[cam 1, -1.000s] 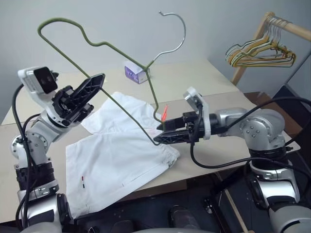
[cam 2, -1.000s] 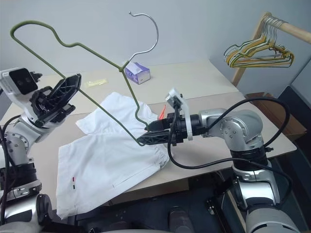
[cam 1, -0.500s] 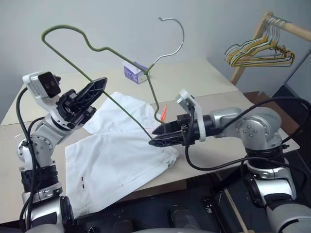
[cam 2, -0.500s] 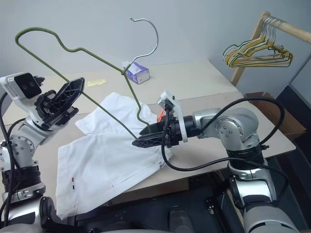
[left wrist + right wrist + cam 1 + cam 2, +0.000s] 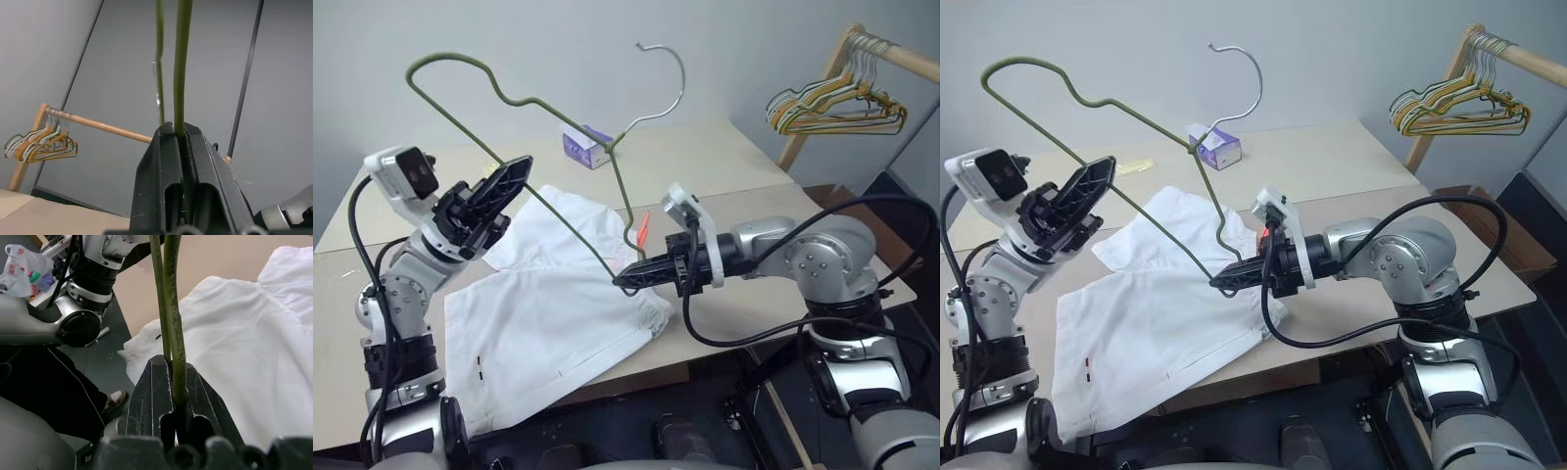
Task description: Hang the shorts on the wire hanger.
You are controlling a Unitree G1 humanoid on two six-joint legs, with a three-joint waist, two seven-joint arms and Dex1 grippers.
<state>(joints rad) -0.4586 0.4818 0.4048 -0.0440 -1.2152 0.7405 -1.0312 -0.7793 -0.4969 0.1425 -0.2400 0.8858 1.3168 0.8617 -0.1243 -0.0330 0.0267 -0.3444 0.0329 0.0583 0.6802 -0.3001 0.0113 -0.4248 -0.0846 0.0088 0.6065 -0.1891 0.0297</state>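
Claws [image 5: 514, 171] [image 5: 625, 282] both clamp wire hanger [image 5: 570, 227] above shorts [image 5: 558, 323] on table [image 5: 705, 162].

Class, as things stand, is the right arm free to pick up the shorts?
Probably not: its end effector is shut on the hanger, though the shorts lie uncovered just below.

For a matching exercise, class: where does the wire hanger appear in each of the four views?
Left eye: wire hanger spans upper left to centre, above the shorts.
Right eye: upper left to centre.
Left wrist: green wire rising from the left pincer.
Right wrist: wire rising from the right pincer.
Shared landmark: the hanger's green wire.
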